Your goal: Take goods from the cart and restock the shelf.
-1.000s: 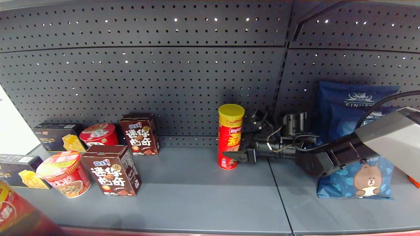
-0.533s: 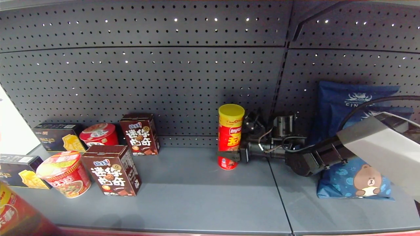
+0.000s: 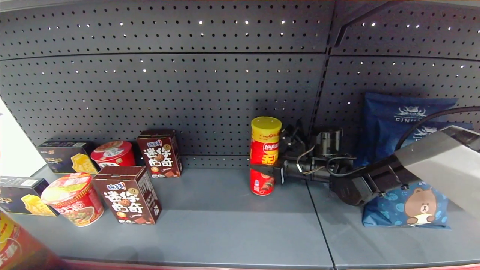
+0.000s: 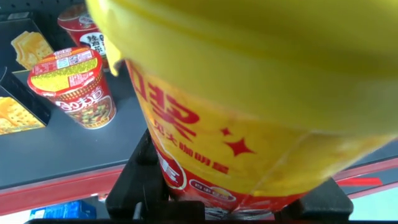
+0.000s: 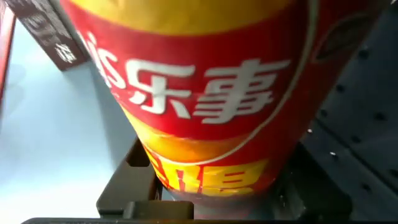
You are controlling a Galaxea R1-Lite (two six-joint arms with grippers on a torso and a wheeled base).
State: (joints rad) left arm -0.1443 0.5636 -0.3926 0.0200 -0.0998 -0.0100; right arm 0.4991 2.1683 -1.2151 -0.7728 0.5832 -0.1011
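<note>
In the head view, the right gripper [image 3: 267, 171] is clenched around the middle of the chip can [image 3: 265, 148]. One finger lies across the front of the can and the other is behind it. The can is tall and thin, and it leans a little. Its bottom is at the shelf [image 3: 225, 225], but I cannot tell if it sits flat. If the gripper lets go while the can leans, the can may tip and roll. If the gripper pulls back with a finger rubbing the can, it may drag the can over. The blue bag [image 3: 397, 112] is just beside the arm, behind the gripper, so a swing could knock it.

A second chip can [image 3: 17, 249] peeks in at the near corner, far from the right gripper.

In the left wrist view, the left gripper [image 4: 227, 193] grasps that second chip can, which stands between its dark fingers. A noodle cup [image 4: 71, 87] sits on the shelf beyond the gripper. A move that way could bump the cup.

In the right wrist view, the chip can sits right between the fingers, very close, with the shelf floor to one side and the wall with holes to the other.
</note>
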